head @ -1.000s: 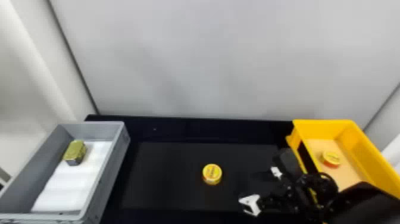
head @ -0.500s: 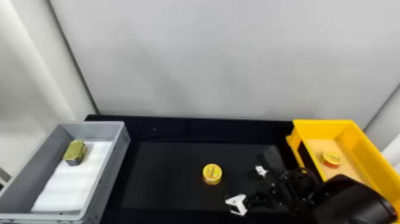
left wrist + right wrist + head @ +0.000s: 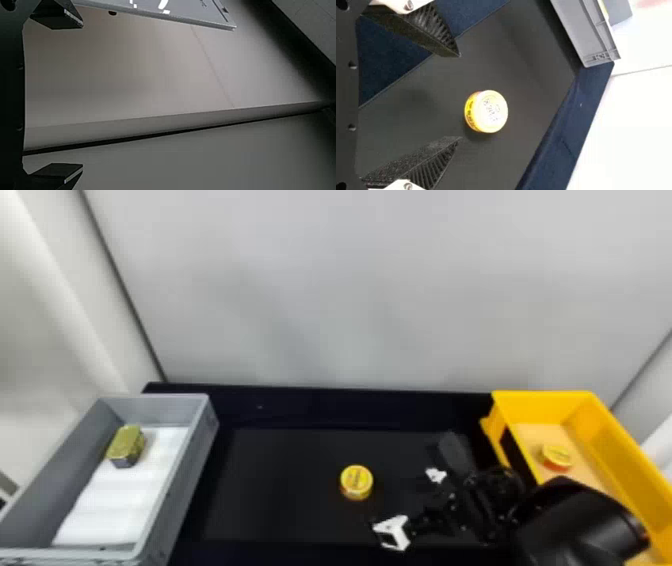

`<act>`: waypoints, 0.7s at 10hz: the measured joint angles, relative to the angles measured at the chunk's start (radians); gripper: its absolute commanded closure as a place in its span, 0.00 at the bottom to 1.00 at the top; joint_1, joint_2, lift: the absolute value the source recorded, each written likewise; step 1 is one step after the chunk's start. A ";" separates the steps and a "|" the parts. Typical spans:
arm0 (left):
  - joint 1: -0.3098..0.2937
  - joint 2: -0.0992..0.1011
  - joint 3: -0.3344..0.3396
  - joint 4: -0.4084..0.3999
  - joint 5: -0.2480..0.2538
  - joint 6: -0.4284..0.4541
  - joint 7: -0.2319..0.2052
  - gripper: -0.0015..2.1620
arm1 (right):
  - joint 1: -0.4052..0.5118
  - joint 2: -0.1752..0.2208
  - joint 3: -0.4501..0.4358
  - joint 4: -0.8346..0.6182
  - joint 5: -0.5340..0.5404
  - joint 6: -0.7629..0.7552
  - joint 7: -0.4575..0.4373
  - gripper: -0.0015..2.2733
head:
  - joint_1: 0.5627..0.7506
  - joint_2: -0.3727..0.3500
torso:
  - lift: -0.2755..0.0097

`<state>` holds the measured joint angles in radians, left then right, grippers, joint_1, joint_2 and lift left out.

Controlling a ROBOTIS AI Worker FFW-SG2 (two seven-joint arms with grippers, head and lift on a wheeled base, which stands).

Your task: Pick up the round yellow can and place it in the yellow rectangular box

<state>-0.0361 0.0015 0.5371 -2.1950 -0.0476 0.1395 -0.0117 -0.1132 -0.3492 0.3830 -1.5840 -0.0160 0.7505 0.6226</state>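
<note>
While the round yellow can (image 3: pixel 356 482) is resting on the black table (image 3: pixel 320 405), between a grey rectangular plastic bin (image 3: pixel 192 470) and the yellow rectangular box (image 3: pixel 615 450), the right gripper (image 3: pixel 402 487) is hovering near it. Its two black ribbed fingers (image 3: pixel 421 33) are standing wide apart with nothing between them, and the can is lying just beyond their tips, touching neither. The black right arm (image 3: pixel 580 525) is reaching in past the near part of the yellow box. Inside that box, a second round can (image 3: pixel 556 457), yellow on top and red-orange on its side, is sitting on the tan bottom. Over in the grey bin, a small dark tin with a yellow-green top (image 3: pixel 126 445) is lying partly on a white lining (image 3: pixel 107 505). The left gripper (image 3: pixel 83 96) is holding nothing, its fingers spreading wide
</note>
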 measured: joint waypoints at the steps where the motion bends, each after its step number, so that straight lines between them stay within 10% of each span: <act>1: 0.000 0.000 0.000 0.000 0.000 -0.002 0.000 0.01 | -0.009 0.012 0.001 0.025 -0.001 0.009 0.011 0.00 | 0.65 0.53 | 0.77; 7: 0.000 0.000 0.000 0.000 -0.001 -0.007 0.000 0.01 | -0.073 0.083 0.011 0.155 0.044 -0.034 0.034 0.00 | 0.65 0.53 | 0.77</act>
<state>-0.0359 0.0015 0.5367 -2.1951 -0.0488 0.1320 -0.0121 -0.1858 -0.2660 0.3937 -1.4289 0.0285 0.7160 0.6563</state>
